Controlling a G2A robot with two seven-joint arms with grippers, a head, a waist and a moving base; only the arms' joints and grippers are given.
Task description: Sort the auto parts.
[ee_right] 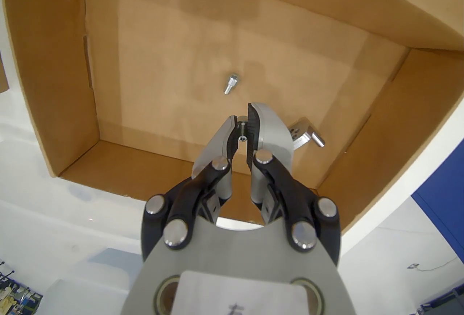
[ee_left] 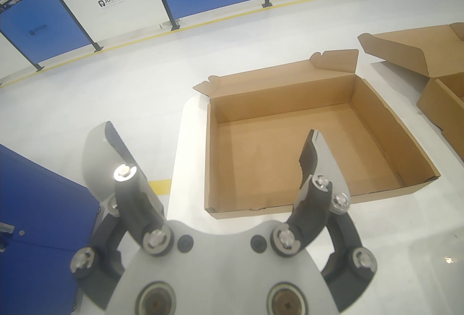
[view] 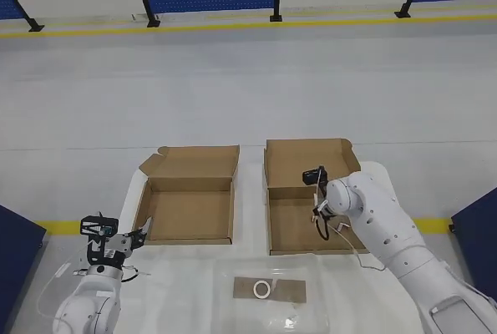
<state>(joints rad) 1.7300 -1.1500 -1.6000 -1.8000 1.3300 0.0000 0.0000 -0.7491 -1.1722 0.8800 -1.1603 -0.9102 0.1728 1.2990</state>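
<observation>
Nearest the robot, a pale ring (view: 263,289) lies on a flat cardboard strip (view: 291,290), with crumpled clear plastic (view: 283,317) just beside it on the white desk (view: 248,250).

At the desk's near-left corner, the left gripper (ee_left: 214,153) hangs above the desk edge. Its fingers are spread wide and carry nothing. It is just outside the near corner of the left box (ee_left: 290,135).

Farther back, two open cardboard boxes stand side by side, flaps raised at the far side. The left box (view: 190,215) has a bare floor.

The right gripper (ee_right: 242,120) is held over the inside of the right box (ee_right: 43,41), near that box's middle. Its fingers are drawn almost together, pinching a small bolt (ee_right: 241,131) between the tips.

On the floor of the right box (view: 291,225) lie a loose bolt (ee_right: 230,83) near the middle and an angled metal bracket (ee_right: 306,137) towards one corner. The two are apart.
</observation>
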